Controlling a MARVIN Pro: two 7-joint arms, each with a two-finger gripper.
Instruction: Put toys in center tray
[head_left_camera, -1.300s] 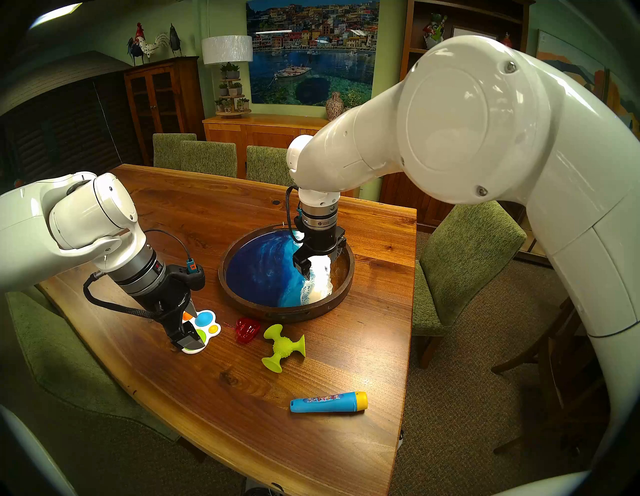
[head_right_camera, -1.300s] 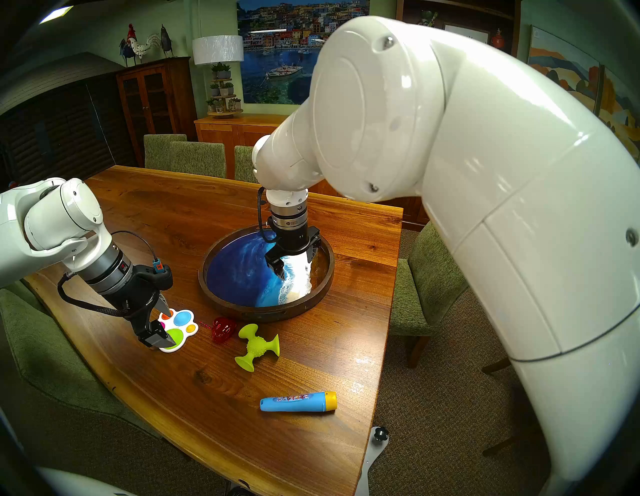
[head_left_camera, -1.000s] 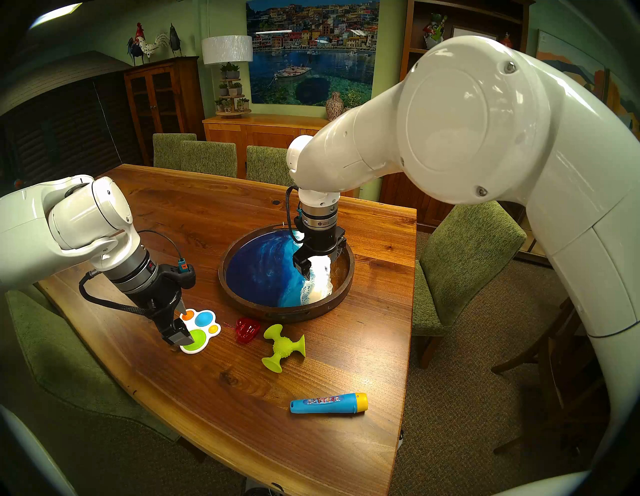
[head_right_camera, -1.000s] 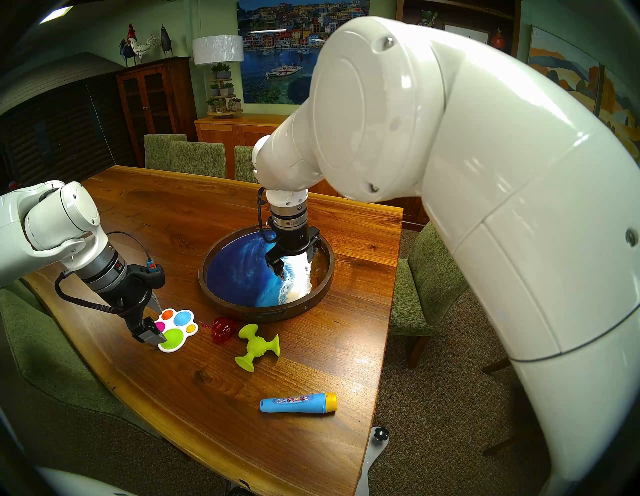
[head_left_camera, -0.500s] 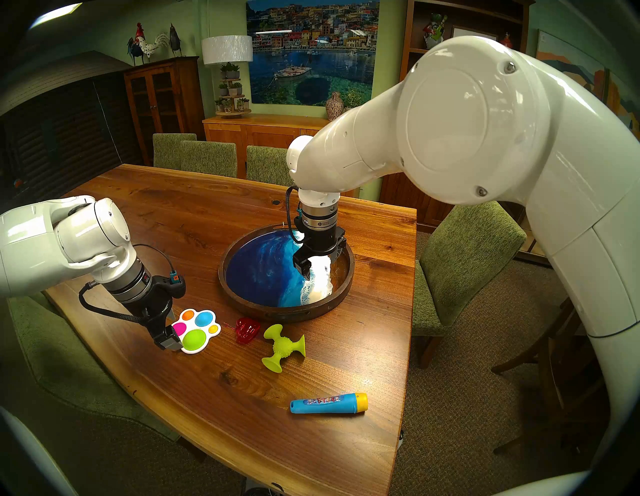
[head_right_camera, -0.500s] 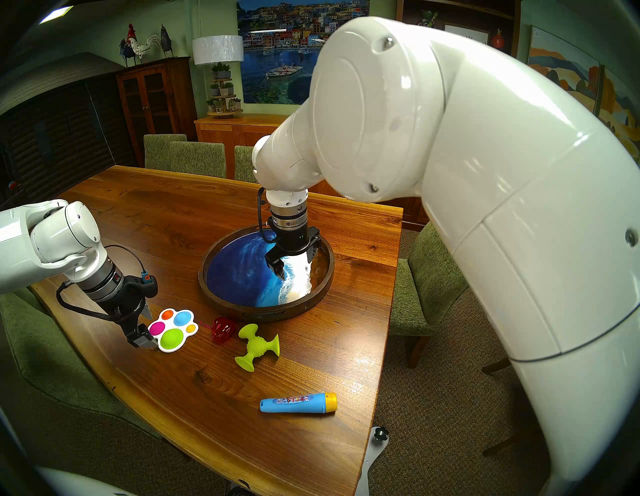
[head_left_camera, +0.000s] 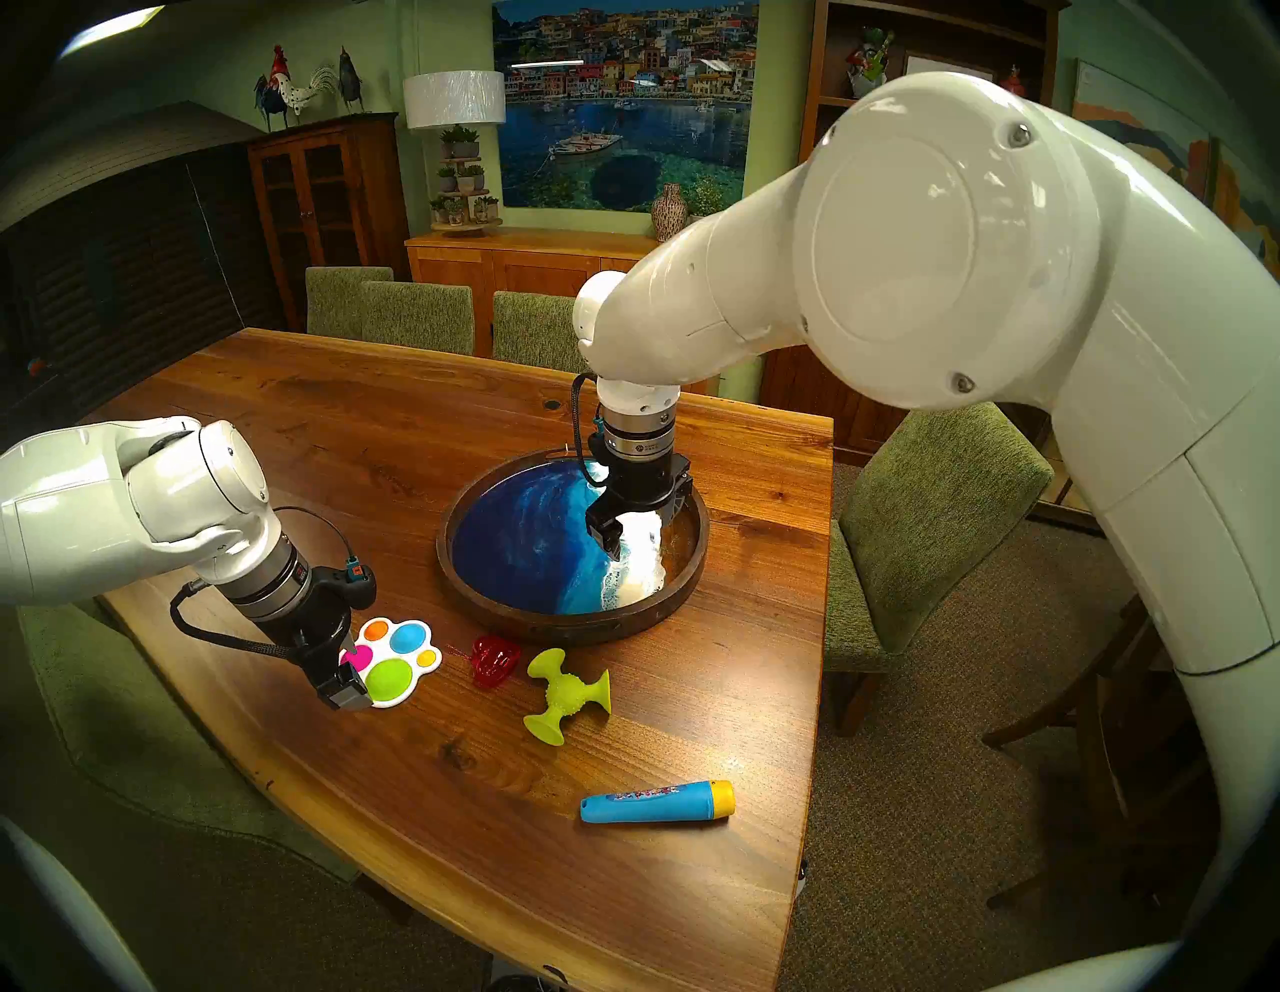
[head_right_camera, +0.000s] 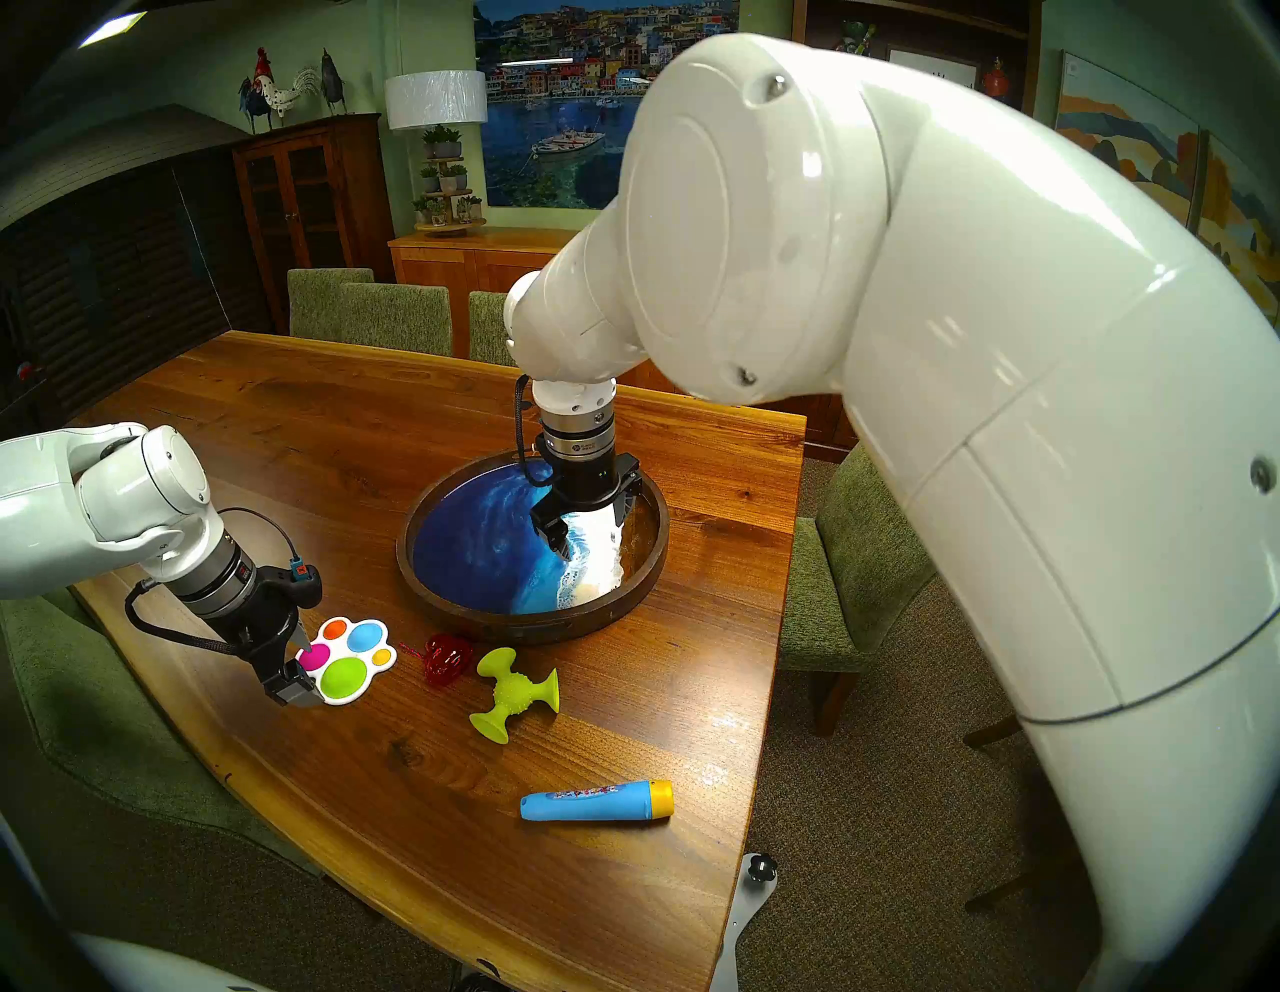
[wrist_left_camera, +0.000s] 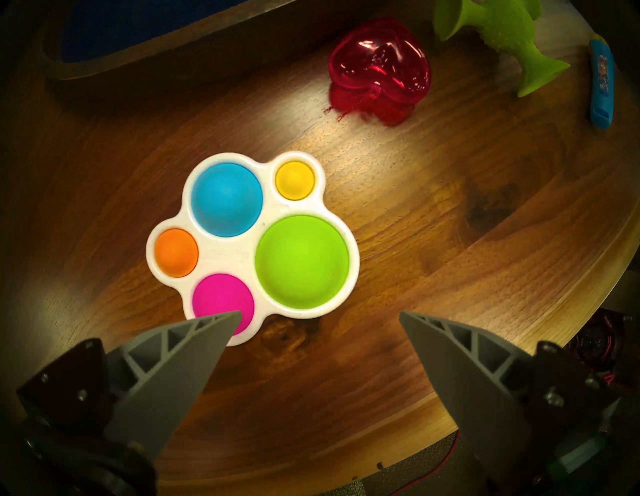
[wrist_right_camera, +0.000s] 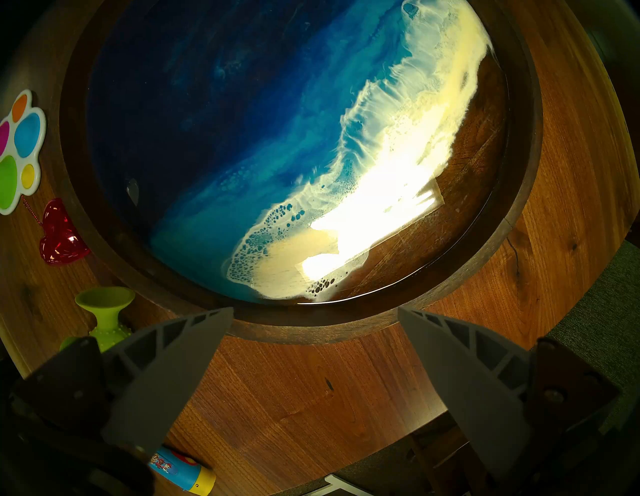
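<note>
A white paw-shaped pad (head_left_camera: 398, 661) (wrist_left_camera: 249, 242) with coloured bubbles lies flat on the wooden table. My left gripper (head_left_camera: 350, 668) (wrist_left_camera: 320, 313) is open and low at the pad's left edge, with one fingertip over the pink bubble and nothing held. To the pad's right lie a red translucent heart (head_left_camera: 495, 661), a lime-green suction-cup toy (head_left_camera: 564, 693) and, nearer the front, a blue tube with a yellow cap (head_left_camera: 654, 803). Behind them is the round wood-rimmed tray (head_left_camera: 575, 623) with a blue-and-white wave bottom and no toy in it. My right gripper (head_left_camera: 641, 530) (wrist_right_camera: 315, 310) hangs open over its right half.
The table's curved front edge (wrist_left_camera: 519, 311) runs close in front of the left gripper. Green upholstered chairs (head_left_camera: 921, 526) stand around the table. My big white right arm (head_left_camera: 935, 242) reaches across above the table's right side.
My left gripper pulled back to the left off the paw pad and sank lower, then edged back to the pad's rim. The toys, the tray and the right arm have not moved.
</note>
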